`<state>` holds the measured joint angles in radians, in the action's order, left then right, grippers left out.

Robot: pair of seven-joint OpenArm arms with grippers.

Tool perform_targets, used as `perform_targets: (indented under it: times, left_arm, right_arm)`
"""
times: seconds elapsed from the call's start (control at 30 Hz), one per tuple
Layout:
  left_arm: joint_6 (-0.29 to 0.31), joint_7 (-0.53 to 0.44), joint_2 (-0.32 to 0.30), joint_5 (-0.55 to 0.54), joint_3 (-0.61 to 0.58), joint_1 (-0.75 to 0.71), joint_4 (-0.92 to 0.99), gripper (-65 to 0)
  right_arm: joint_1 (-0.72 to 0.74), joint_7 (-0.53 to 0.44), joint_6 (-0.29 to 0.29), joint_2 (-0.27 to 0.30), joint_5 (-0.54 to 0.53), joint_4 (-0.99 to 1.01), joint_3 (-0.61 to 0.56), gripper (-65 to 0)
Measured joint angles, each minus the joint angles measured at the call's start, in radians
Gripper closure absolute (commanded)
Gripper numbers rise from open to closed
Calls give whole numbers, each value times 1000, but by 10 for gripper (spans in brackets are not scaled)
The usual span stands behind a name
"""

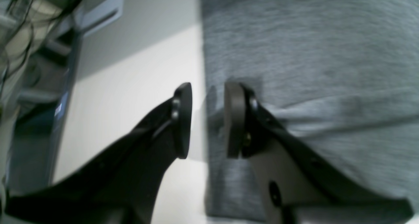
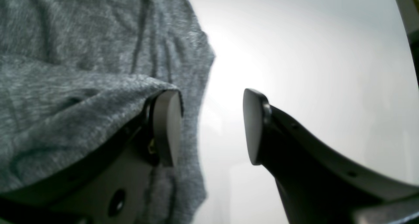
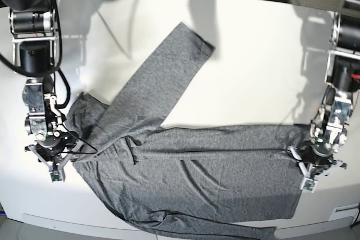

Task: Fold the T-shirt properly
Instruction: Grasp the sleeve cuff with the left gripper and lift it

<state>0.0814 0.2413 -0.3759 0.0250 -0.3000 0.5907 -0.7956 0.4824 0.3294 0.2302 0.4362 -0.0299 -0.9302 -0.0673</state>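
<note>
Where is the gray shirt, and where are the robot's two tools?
T-shirt [image 3: 191, 167], base view, middle of the body.
Left tool [image 1: 208, 119], left wrist view, gap between its tips.
Right tool [image 2: 212, 127], right wrist view, gap between its tips.

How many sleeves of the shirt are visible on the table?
2. One sleeve lies diagonally toward the table's far edge; the other sleeve runs along the near edge, under the T-shirt body.

Grey shirt on a white table
The shirt [image 3: 197, 167] is heather-grey, plain; the table [image 3: 253, 54] white; both grippers black
</note>
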Motion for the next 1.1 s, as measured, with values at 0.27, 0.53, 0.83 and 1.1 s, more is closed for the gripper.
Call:
perform_targets:
  times: [0.27,0.53,0.83,1.1]
  left_arm:
    - [3,174,6,-13,-4,-377,-657,-166]
    - [26,284,4,-107,0,-709,-1068,-166]
    - [139,198,79,-97,-82,-981,-1189,-166]
    - [64,140,137,361,-333,-1003,-1160,-166]
  right_arm:
    - [-50,84,3,22,0,-171,-5,-283]
    - [-74,116,2,24,-1,-228,-1,-284]
    - [-73,133,2,27,-26,-253,-3,-284]
    - [-73,196,2,32,-25,-379,-3,-284]
